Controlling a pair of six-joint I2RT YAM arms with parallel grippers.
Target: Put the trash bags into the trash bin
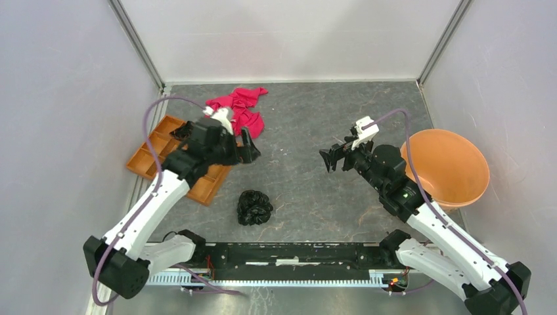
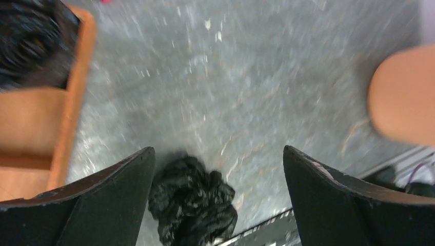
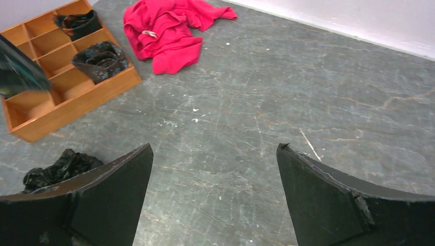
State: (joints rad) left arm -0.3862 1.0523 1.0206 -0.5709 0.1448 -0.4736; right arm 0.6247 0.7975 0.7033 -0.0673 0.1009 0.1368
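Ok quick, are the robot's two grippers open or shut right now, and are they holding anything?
Left gripper: open, holding nothing.
Right gripper: open, holding nothing.

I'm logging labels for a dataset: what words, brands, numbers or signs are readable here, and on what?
None readable.
The white patch on the pink cloth: perhaps a tag, too small to read.
No lettering visible on the trash bin, tray or trash bag.

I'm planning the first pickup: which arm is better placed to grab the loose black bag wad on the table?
Left, probably. The left gripper hangs open with the trash bag wad showing between its jaws, nearer than the right gripper. The trash bin stands on the right, though.
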